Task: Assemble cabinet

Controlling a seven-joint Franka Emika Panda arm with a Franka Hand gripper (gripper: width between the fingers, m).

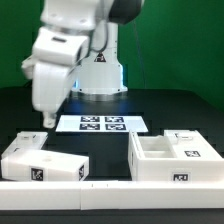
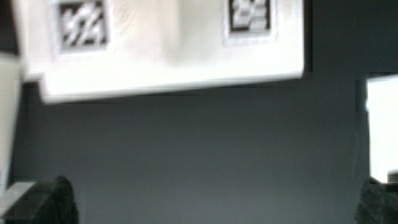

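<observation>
The cabinet box [image 1: 175,158], white with inner compartments and small tags, lies on the black table at the exterior view's right. A white tagged cabinet block [image 1: 40,163] lies at the exterior view's left. My gripper [image 1: 47,119] hangs above the table between the block and the marker board [image 1: 100,123], touching nothing. In the wrist view my gripper [image 2: 214,206] is open and empty, with its dark fingertips [image 2: 43,203] far apart over bare black table. A white tagged piece shows beyond them. A white edge [image 2: 382,112] shows at one side; I cannot tell which part it is.
The white robot base [image 1: 98,72] with a blue light stands behind the marker board. A long white rail [image 1: 110,188] runs along the table's front edge. Green wall behind.
</observation>
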